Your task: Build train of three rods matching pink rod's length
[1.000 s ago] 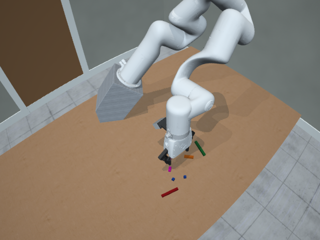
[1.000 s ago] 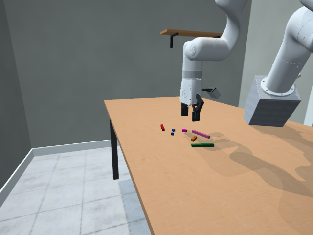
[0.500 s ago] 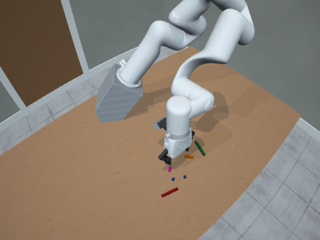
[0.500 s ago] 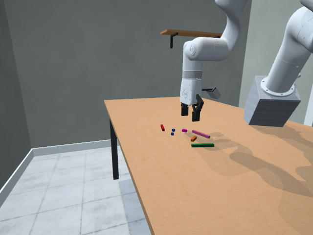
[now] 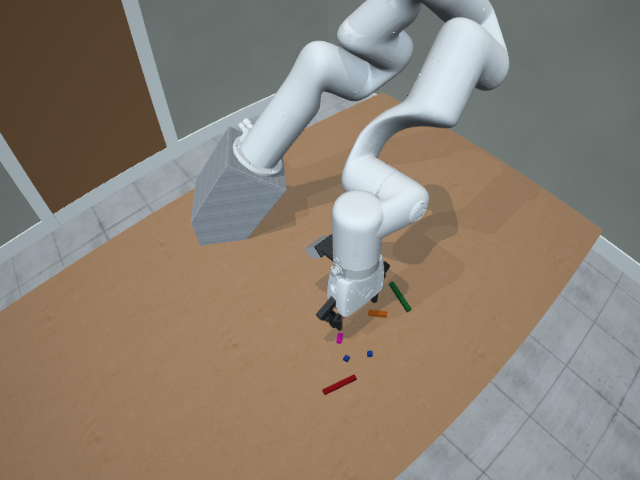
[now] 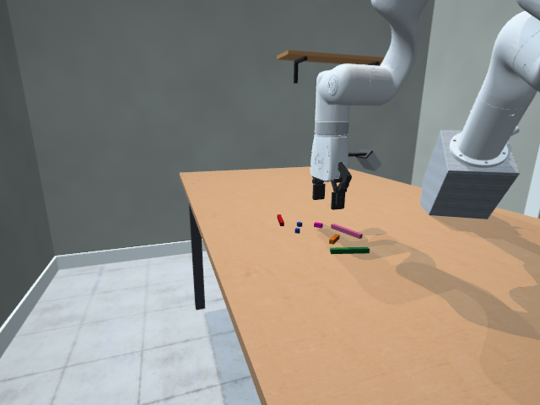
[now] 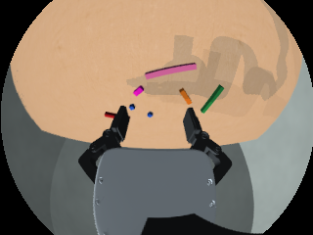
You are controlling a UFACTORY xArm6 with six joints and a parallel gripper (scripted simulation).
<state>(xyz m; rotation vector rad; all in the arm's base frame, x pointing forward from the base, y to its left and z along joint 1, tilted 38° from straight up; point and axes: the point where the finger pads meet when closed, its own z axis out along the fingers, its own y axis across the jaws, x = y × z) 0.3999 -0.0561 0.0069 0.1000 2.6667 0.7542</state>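
Exterior view, left to right on the counter (image 6: pixel 244 278): red rod (image 6: pixel 280 219), two blue rods (image 6: pixel 299 224) (image 6: pixel 297 230), magenta rod (image 6: pixel 317 224), pink rod (image 6: pixel 346 230), with orange rod (image 6: pixel 333 238) and green rod (image 6: pixel 349 250) at its 6 o'clock. The pincer (image 6: pixel 327 192) hangs released and empty above. No train is begun; the first pick likely requires a descent.

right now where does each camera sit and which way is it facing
Top: high above the table, looking steeply down; shows the grey base block, the bent white arm and the open tool over the rods.
Exterior: beside the table near its corner, looking level across it toward the wall shelf; shows the base, forearm and tool.
Wrist: on the arm's last link, looking down past both fingers at the table.
Shared: all three show the green rod, orange rod and red rod; the pink rod shows in exterior and wrist only.
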